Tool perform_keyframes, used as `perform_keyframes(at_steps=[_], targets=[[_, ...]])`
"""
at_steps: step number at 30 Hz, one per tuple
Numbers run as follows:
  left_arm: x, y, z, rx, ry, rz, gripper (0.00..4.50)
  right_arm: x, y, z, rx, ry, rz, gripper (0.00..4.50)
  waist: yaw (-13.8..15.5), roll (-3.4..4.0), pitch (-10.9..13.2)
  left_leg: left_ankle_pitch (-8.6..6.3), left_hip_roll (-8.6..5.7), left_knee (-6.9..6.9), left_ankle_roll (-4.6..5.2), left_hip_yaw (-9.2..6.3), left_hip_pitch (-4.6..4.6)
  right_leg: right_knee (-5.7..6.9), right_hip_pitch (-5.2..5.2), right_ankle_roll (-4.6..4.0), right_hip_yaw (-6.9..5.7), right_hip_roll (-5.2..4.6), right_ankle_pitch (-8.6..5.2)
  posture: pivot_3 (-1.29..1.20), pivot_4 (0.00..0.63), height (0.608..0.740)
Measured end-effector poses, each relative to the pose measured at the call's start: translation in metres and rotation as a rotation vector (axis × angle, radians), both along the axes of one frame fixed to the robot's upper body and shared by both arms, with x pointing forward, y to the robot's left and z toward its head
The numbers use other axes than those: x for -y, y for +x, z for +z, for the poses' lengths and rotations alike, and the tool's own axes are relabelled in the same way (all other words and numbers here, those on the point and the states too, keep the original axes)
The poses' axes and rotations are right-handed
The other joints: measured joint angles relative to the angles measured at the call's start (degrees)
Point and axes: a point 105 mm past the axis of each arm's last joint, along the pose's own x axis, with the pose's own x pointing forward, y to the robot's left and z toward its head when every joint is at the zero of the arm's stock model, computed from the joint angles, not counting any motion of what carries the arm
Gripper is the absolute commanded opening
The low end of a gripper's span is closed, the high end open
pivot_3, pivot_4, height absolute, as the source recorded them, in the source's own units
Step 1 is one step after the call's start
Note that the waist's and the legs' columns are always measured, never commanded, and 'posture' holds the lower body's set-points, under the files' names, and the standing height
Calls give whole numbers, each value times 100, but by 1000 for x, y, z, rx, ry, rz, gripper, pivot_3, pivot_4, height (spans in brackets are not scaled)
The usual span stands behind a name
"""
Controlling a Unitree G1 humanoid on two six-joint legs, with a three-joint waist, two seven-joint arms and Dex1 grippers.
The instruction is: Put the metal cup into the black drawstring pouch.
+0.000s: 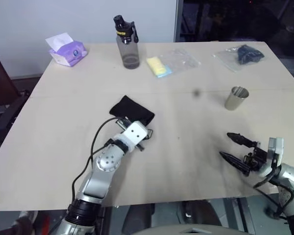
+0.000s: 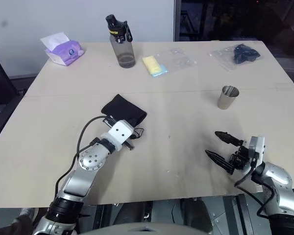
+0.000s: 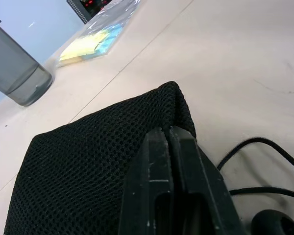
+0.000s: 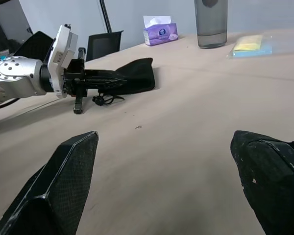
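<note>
A pale wall (image 1: 83,19) stands behind the far edge, with a dark window area (image 1: 240,19) to its right. The bench (image 1: 63,127) is a broad light-wood top with a thin seam running across it and a few faint smudges. At the far edge stand a grey water bottle (image 1: 127,44) with a black cap, a purple tissue box (image 1: 67,51), a clear bag with yellow notes (image 1: 169,63) and a clear plastic bag with a dark item (image 1: 240,55).

The black drawstring pouch (image 1: 132,111) lies flat near the bench's middle, its cords trailing toward the robot. The left gripper (image 3: 169,147) has its fingers pressed together, pinching the pouch's near edge. The metal cup (image 1: 236,98) stands upright on the right, well apart from the pouch. The right gripper (image 1: 237,148) hovers near the bench's front right, fingers (image 4: 71,171) spread wide and empty.
</note>
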Motion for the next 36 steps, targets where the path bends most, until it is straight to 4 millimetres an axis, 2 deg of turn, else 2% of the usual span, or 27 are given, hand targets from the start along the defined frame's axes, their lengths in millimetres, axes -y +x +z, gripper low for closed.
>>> perform_keyframes(at_steps=[6,12,15,20,22,23,27,32,36], targets=[[0,0,11,-10,-139,-25,40,0,5,2,14,6,-22,4500,-6,0,0,0,0,0,0,0,0,1,0,-6,0,0,4,0,150,740],[2,-2,34,36,-233,-83,40,-1,17,11,62,9,-64,4500,-12,0,0,0,0,2,0,2,0,2,0,-8,1,0,5,0,150,740],[4,2,47,49,-295,-102,40,-3,30,28,133,-23,-97,4500,-12,0,0,0,-1,4,0,0,0,4,0,-6,0,2,5,0,150,740],[7,15,74,63,-365,-112,40,9,66,85,294,-172,-230,4500,-13,0,1,0,-7,9,0,-2,-4,5,0,6,1,2,19,0,150,740],[4,21,81,56,-396,-101,40,16,74,101,328,-327,-265,4500,-7,0,0,0,-8,7,0,-10,-8,5,0,2,-5,2,25,0,150,740],[3,23,83,43,-413,-98,40,19,79,101,317,-453,-269,4500,0,0,0,1,-8,7,0,-12,-11,3,-1,2,-8,2,26,0,150,740],[6,27,81,-18,-464,-119,40,26,99,92,272,-766,-289,4500,-25,-3,1,1,-8,7,0,-9,-23,-1,-9,2,-7,1,26,0,150,740],[10,28,79,-58,-493,-150,40,32,115,86,227,-935,-283,4500,-24,-4,2,1,-9,8,0,-12,-24,-2,-9,1,-9,1,26,0,150,740],[15,26,77,-91,-526,-177,40,40,131,73,214,-1051,-301,4500,-26,-5,2,1,-10,13,0,-10,-27,-2,-9,0,-7,0,27,0,150,740]])
